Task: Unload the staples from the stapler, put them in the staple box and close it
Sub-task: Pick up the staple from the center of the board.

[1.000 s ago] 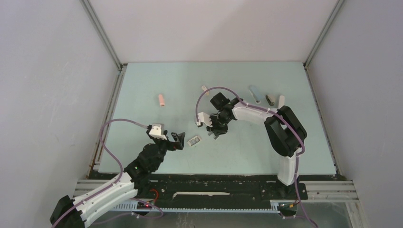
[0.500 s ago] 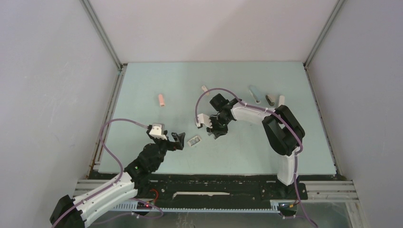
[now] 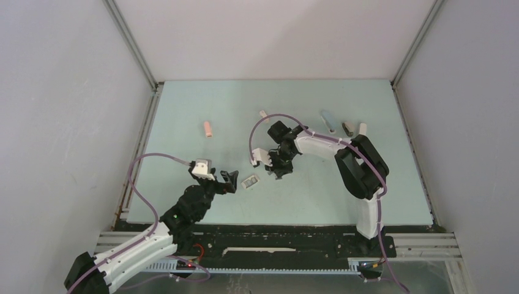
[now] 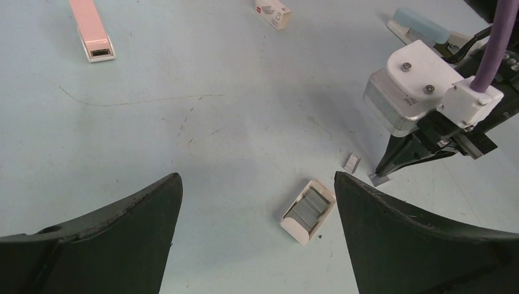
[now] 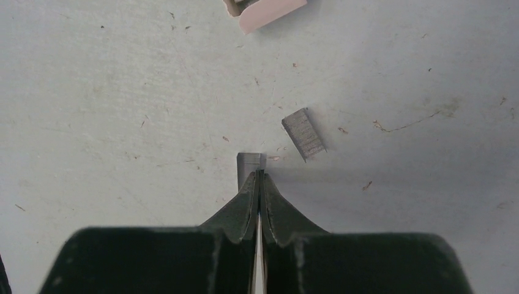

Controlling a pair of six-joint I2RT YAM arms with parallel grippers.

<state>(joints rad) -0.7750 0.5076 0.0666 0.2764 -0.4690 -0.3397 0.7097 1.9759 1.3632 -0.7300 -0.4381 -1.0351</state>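
Right gripper [image 5: 258,176] closed, fingers pressed together, tips down on a staple strip [image 5: 248,164] lying on the desk [image 5: 122,92]. Cannot tell if the strip is pinched or only touched. Second staple strip [image 5: 304,133] lies flat and loose just beside the first, not touching it. Both strips sit just right of the open staple box [image 4: 308,211], between the box and the right gripper. Box lies on the desk with a grey block of staples [image 4: 310,204] inside. Left gripper [image 4: 257,184] wide open, holding nothing, just left of the box, mouth facing it. Pink stapler [image 3: 209,128] well behind the box, to the left. Small white carton [image 3: 263,114] well behind the box. Blue stapler [image 3: 328,120], small dark object [image 3: 347,128] and white stapler [image 3: 362,128] in a row far back right of the box.
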